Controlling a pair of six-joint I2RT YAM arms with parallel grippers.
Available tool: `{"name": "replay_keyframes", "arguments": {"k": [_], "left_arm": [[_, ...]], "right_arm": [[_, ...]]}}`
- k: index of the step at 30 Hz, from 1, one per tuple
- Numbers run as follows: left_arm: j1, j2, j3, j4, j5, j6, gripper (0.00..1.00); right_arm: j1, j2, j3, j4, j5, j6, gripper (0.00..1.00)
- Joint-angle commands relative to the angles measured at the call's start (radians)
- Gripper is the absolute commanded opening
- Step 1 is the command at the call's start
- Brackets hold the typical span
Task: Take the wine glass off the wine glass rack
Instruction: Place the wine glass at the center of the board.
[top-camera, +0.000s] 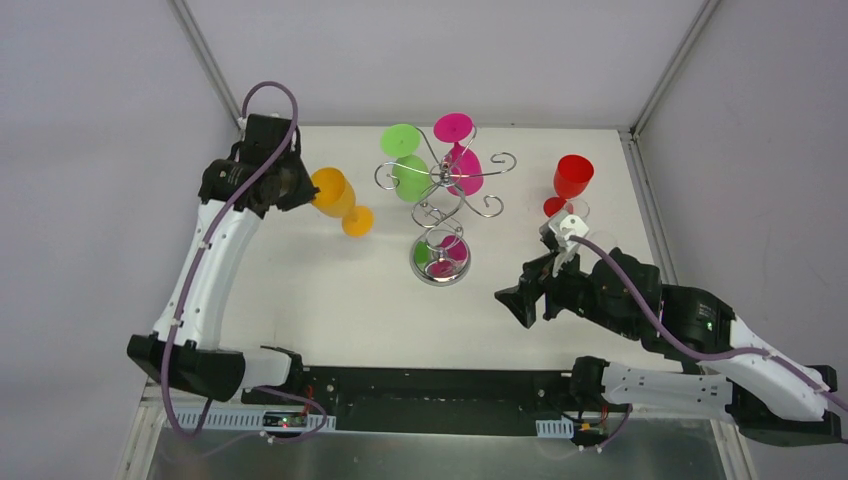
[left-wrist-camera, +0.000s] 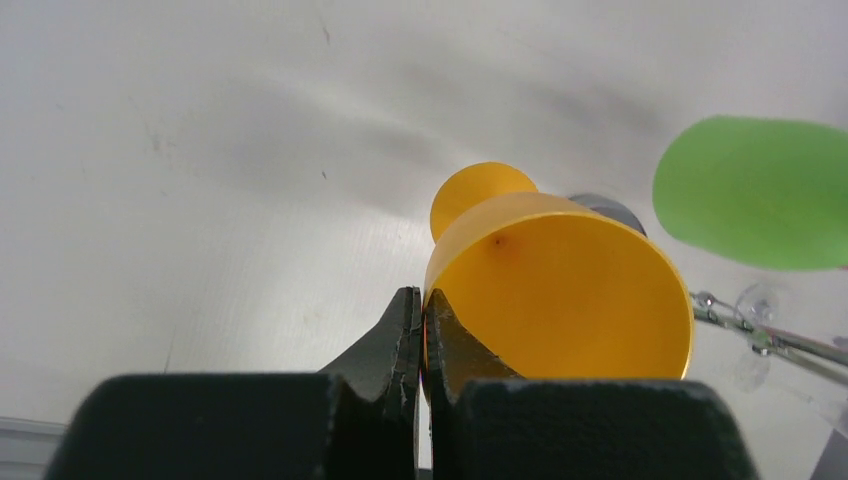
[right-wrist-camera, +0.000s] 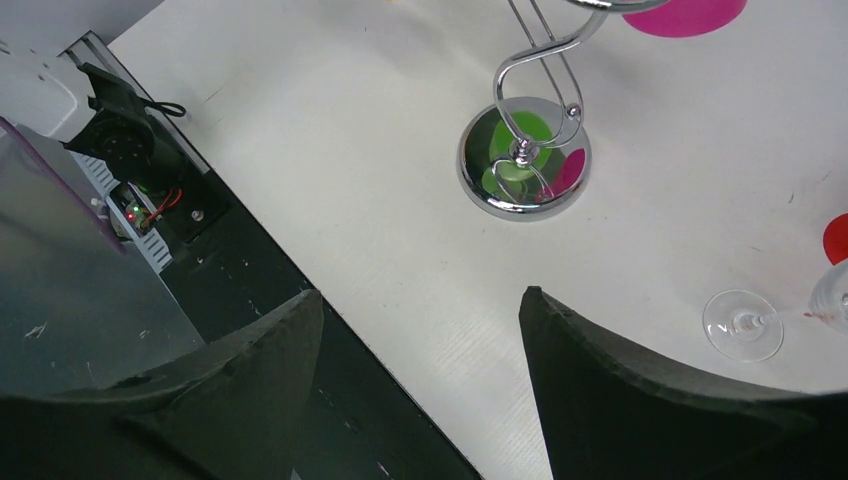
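Left wrist: orange glass (left-wrist-camera: 560, 290) in left tool (left-wrist-camera: 424, 302)

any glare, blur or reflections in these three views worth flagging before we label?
Top external: even light, sharp; the wine glass rack has a mirrored base reflecting green and pink. Left wrist: the left gripper, shut on the rim of the orange wine glass, is near and soft; the green wine glass is blurred. Right wrist: the open right gripper looms dark, soft-edged; rack base sharp.
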Motion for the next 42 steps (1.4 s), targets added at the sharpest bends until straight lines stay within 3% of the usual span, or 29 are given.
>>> {"name": "replay_keyframes", "arguments": {"k": [1,20,42], "left_arm": [[0.018,0.107,0.157,-0.057,-0.120,0.077,0.00],[0.110,0.518,0.420,-0.032,-0.178,0.146,0.00],[0.152,0.677,0.453,0.101,-0.190,0.144,0.00]], "right_arm": [[0.003,-0.004,0.010,-0.053,0.013,0.046,0.75],[0.003,-0.061,-0.040,-0.076,-0.036,0.080,0.75],[0.003,-0.089,-0.078,-0.073,-0.035,0.082,0.75]]}}
